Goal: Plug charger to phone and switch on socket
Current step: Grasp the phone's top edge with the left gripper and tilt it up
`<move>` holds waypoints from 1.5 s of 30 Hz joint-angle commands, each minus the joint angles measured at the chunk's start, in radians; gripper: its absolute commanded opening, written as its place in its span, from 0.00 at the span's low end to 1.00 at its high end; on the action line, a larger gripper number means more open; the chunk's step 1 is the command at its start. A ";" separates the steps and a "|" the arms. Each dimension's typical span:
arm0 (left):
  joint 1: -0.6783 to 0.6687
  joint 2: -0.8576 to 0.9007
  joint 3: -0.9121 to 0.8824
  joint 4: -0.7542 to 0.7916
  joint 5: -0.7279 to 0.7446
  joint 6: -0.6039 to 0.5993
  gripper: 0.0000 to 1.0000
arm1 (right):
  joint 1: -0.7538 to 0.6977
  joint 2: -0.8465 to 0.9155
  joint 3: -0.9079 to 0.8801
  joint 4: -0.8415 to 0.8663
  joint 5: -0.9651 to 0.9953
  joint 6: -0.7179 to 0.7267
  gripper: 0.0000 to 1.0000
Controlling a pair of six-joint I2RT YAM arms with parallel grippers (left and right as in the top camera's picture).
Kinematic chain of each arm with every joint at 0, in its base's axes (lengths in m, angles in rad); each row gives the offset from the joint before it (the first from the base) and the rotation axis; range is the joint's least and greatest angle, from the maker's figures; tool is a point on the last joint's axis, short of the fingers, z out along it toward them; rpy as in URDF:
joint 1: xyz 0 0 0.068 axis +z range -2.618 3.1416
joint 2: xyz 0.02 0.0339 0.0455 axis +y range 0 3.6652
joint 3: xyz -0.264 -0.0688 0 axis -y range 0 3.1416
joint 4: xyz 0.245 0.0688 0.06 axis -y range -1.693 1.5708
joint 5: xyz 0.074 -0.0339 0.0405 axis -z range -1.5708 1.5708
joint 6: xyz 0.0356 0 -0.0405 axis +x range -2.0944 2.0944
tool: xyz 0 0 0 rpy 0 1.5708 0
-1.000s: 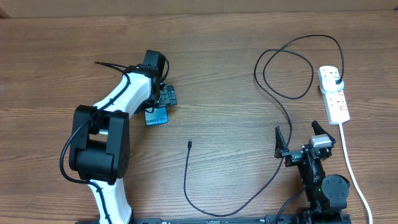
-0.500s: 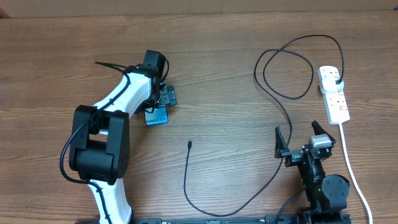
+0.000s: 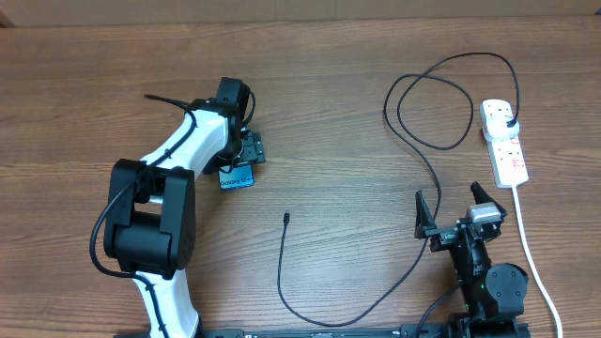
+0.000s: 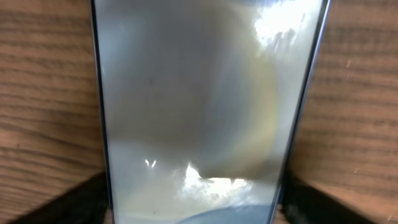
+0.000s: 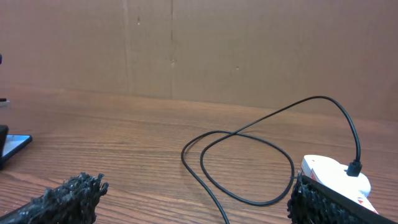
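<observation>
Black left jaws are closing around the phone (image 4: pixel 205 112); right jaws spread wide.

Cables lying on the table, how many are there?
2. The black charger cable loops from the socket at the right to the middle of the table. The white cord runs from the socket to the bottom right edge, where it leaves view.

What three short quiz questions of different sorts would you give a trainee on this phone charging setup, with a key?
1. True or false: the charger plug sits in the socket.
2. Which end effector straddles the phone: A left, B right?
3. Is the charger tip in the phone?
Key: 1 true. 2 A, the left end effector. 3 No, it lies loose on the table.
</observation>
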 commanded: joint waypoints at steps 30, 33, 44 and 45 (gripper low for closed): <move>0.016 0.014 -0.035 -0.081 0.124 0.030 1.00 | 0.005 0.001 -0.011 0.005 0.001 -0.004 1.00; 0.016 0.014 -0.035 -0.055 0.123 0.030 1.00 | 0.005 0.002 -0.011 0.005 0.001 -0.004 1.00; 0.006 0.014 -0.066 -0.026 0.124 0.029 1.00 | 0.005 0.002 -0.011 0.005 0.001 -0.005 1.00; 0.006 0.014 -0.075 -0.021 0.127 0.029 0.99 | 0.005 0.001 -0.011 0.006 0.001 -0.005 1.00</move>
